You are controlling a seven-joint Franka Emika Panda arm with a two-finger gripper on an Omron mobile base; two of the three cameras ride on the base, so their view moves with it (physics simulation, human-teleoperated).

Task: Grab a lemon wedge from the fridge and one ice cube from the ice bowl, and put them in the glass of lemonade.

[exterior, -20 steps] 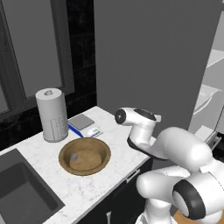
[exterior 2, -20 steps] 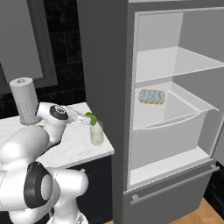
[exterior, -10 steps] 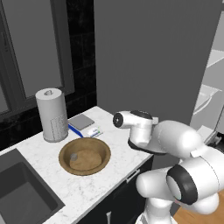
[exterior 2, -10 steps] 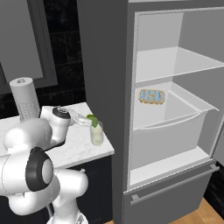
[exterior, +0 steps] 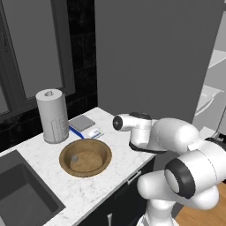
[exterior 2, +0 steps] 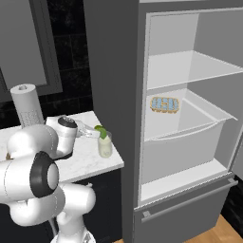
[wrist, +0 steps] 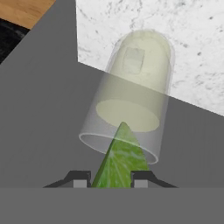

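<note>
Gripper (wrist: 110,180) pinches the small yellow-green lemon wedge (wrist: 119,159) between its dark fingertips (wrist: 79,179), just above the rim of the clear cylindrical glass of pale lemonade (wrist: 133,96), which holds a pale ice cube (wrist: 132,60) and stands on the white marble counter (exterior 2: 88,159) beside the open grey fridge (exterior 2: 190,118).

lemon wedge (wrist: 119,160): yellow-green, pinched in the tool (wrist: 111,179), tip over the glass rim | glass of lemonade (exterior 2: 105,144): clear, upright near the counter (exterior 2: 88,159) edge, one pale ice cube (wrist: 132,60) inside | ice bowl (exterior: 85,157): brown, wooden, holds another cube | fridge (exterior 2: 190,118): grey, door open, white shelves
</note>
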